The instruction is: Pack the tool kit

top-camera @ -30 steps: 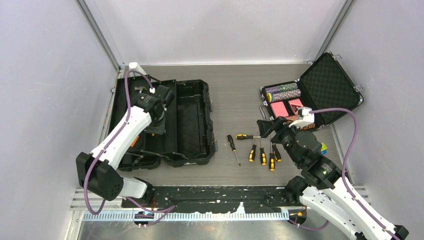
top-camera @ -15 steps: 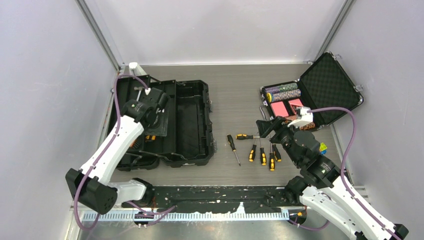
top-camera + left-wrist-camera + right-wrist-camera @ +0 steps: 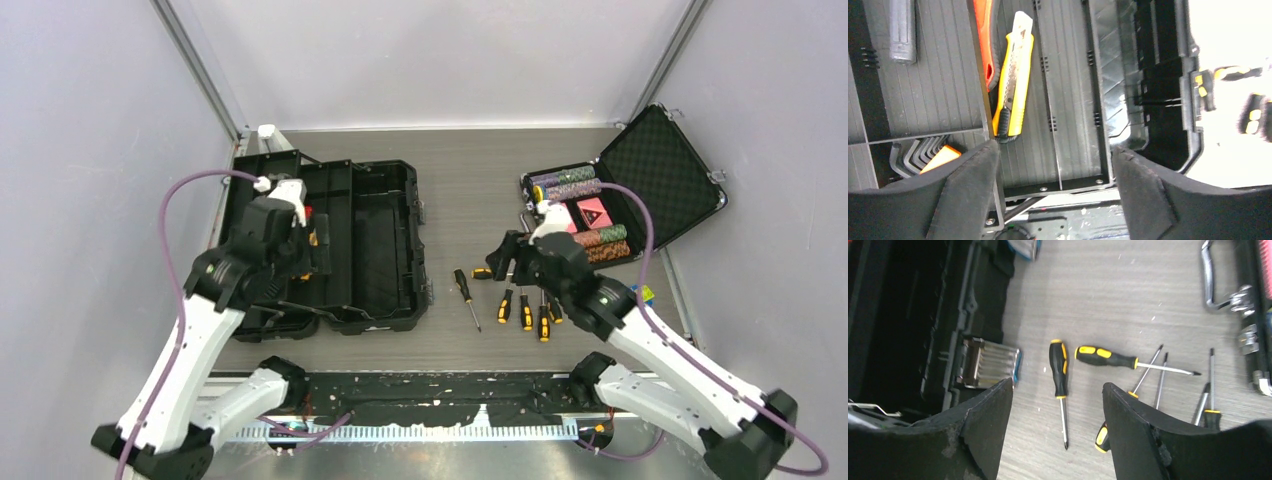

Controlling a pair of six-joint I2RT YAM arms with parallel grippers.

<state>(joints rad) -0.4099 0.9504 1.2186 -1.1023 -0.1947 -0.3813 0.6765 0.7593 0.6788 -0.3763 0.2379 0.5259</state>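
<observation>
The black toolbox (image 3: 375,240) lies open at the left of the table. My left gripper (image 3: 318,248) hovers over its left half, open and empty (image 3: 1053,165). Below it in the tray lie a yellow utility knife (image 3: 1013,82), a red-handled tool (image 3: 985,40), a grey handle (image 3: 902,30) and hex keys (image 3: 913,156). Several yellow-black screwdrivers (image 3: 525,310) lie on the table right of the box. My right gripper (image 3: 500,262) hangs open above them (image 3: 1057,385). One screwdriver (image 3: 1058,370) shows on the table between its fingers, untouched, and another (image 3: 1108,357) lies crosswise beside it.
A smaller foam-lined case (image 3: 640,170) with poker chips stands open at the back right, its metal handle (image 3: 1213,282) near the screwdrivers. The toolbox's blue latch (image 3: 988,362) juts out toward the screwdrivers. Grey walls close in both sides.
My left gripper has opened and drawn back toward the near edge over the toolbox. The right arm has swung left and lower over the screwdrivers, uncovering the chip case, and its jaws have narrowed a little.
</observation>
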